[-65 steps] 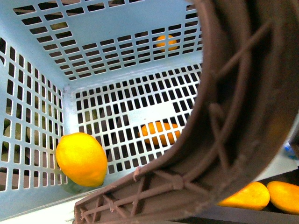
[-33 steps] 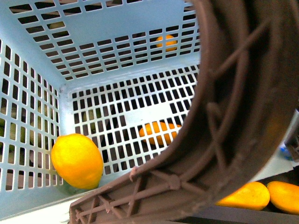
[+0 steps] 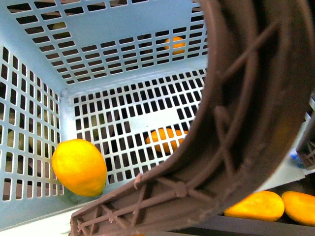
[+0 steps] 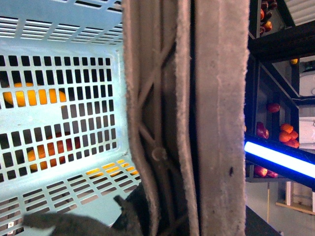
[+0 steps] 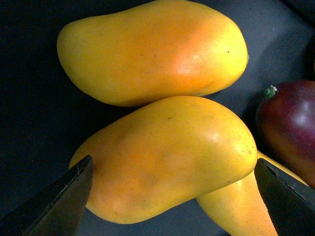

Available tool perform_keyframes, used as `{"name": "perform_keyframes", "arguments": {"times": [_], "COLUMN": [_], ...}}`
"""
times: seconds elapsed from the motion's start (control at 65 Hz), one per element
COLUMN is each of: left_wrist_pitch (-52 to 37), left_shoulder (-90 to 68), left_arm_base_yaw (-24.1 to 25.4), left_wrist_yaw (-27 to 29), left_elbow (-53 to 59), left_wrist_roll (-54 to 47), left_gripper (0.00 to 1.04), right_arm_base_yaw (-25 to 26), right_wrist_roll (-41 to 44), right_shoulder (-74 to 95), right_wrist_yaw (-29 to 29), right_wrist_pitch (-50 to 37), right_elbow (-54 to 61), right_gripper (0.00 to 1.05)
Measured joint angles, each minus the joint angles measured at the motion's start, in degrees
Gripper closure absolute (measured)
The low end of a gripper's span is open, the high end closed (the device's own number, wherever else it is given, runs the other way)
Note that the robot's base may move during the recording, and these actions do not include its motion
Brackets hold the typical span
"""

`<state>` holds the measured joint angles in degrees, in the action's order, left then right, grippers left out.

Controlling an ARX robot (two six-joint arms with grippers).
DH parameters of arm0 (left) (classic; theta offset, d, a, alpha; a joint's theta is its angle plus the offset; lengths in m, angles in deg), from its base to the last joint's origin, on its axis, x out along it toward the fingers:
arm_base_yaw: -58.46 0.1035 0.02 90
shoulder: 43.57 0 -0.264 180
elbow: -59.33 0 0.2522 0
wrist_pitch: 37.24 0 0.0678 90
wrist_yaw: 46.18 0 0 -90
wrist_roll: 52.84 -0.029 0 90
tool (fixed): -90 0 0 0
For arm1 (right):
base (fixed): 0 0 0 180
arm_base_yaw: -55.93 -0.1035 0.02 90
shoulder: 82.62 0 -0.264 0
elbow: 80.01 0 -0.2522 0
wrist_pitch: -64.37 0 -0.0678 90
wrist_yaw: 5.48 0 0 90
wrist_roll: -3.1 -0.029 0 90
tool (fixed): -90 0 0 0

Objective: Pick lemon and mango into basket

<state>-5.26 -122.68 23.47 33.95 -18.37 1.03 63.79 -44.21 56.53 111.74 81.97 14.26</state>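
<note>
The right pincer (image 5: 172,169) is spread wide, its dark tips flanking a yellow-orange oval mango (image 5: 167,157) on a dark surface (image 5: 29,113), touching a second yellow mango (image 5: 152,49). Whether the left pincer is open or closed cannot be told; a brown ribbed plastic handle (image 4: 187,118) fills its view. The glossy yellow oval lemon (image 3: 78,167) lies inside the light turquoise slotted plastic basket (image 3: 128,22), by a corner.

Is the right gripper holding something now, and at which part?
Nothing is held yet. The right gripper is open, with its fingertips on either side of the middle mango.
</note>
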Motion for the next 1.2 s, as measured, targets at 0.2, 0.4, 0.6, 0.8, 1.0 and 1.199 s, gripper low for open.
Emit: {"name": "perform_keyframes", "arguments": {"times": [0.2, 0.4, 0.6, 0.8, 1.0, 1.199], "left_wrist_pitch": [0.0, 0.0, 0.0, 0.0, 0.0, 0.0], "left_shoulder": [-0.02, 0.0, 0.0, 0.0, 0.0, 0.0], "left_arm_base_yaw": [0.0, 0.0, 0.0, 0.0, 0.0, 0.0], "left_wrist_yaw": [0.0, 0.0, 0.0, 0.0, -0.02, 0.0], "left_elbow": [0.0, 0.0, 0.0, 0.0, 0.0, 0.0], "left_wrist_roll": [-0.02, 0.0, 0.0, 0.0, -0.02, -0.02], "left_gripper": [0.9, 0.9, 0.9, 0.9, 0.9, 0.9], "right_arm_base_yaw": [-0.52, -1.01, -1.57, -1.46, -0.61, -0.2], "right_wrist_roll": [-2.34, -5.18, -7.1, -7.61, -7.52, -7.37], "right_shoulder": [0.2, 0.33, 1.09, 1.79, 3.37, 4.22], "right_wrist_yaw": [0.17, -1.4, -2.54, -2.45, -1.22, -1.36], "right_wrist_pitch": [0.0, -1.03, -4.07, -6.27, -7.1, -7.5], "right_elbow": [-0.04, 0.26, 0.68, 0.7, 0.02, -0.9], "right_gripper": [0.09, 0.09, 0.09, 0.09, 0.09, 0.09]}}
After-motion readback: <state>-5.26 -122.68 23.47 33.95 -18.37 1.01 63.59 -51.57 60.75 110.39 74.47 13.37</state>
